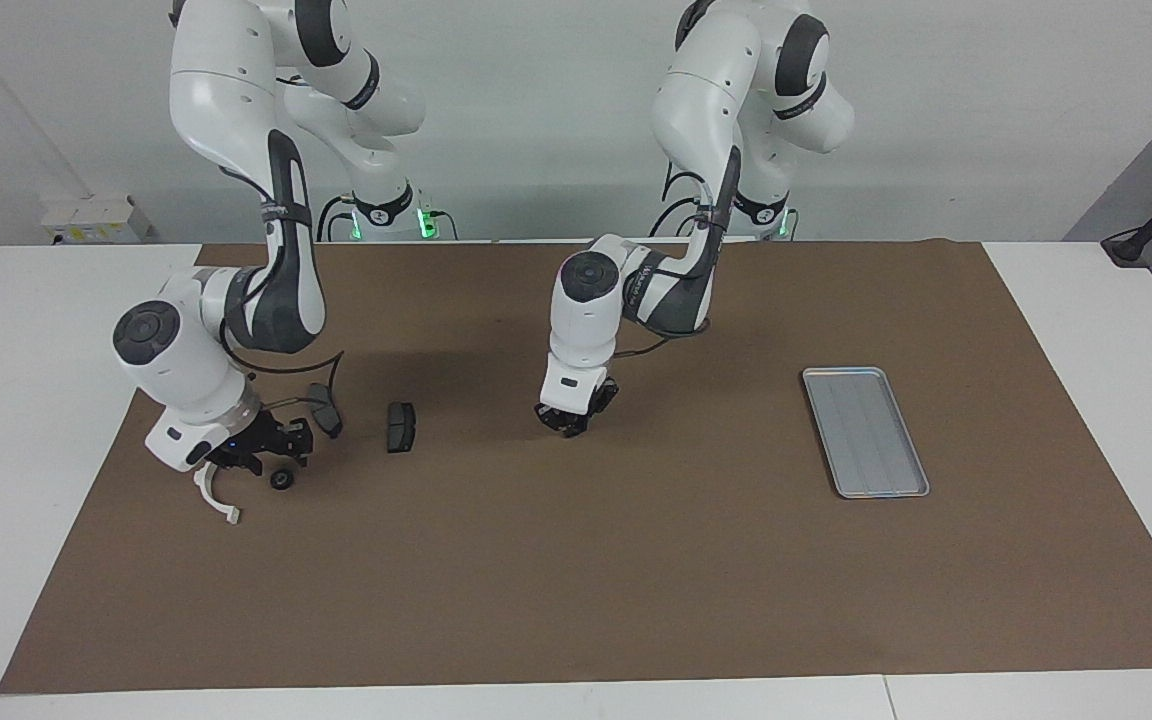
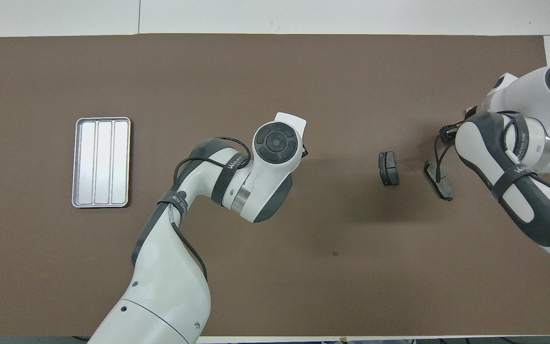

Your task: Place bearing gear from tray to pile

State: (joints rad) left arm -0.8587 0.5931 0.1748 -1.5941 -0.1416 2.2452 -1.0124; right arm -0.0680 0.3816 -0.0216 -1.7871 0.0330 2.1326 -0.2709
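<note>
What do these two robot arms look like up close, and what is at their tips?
Both arms are glossy white with dark grey joint bands and round dark caps. Black cables loop along them, strapped down. Each ends in a small black claw: the left claw and the right claw.

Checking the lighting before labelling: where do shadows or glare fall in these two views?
Facing view: soft shadows lie on the mat under the left arm and right arm; the tray looks grey, no glare. Overhead view: the tray shines bright white; a faint shadow darkens the mat by the pad.
</note>
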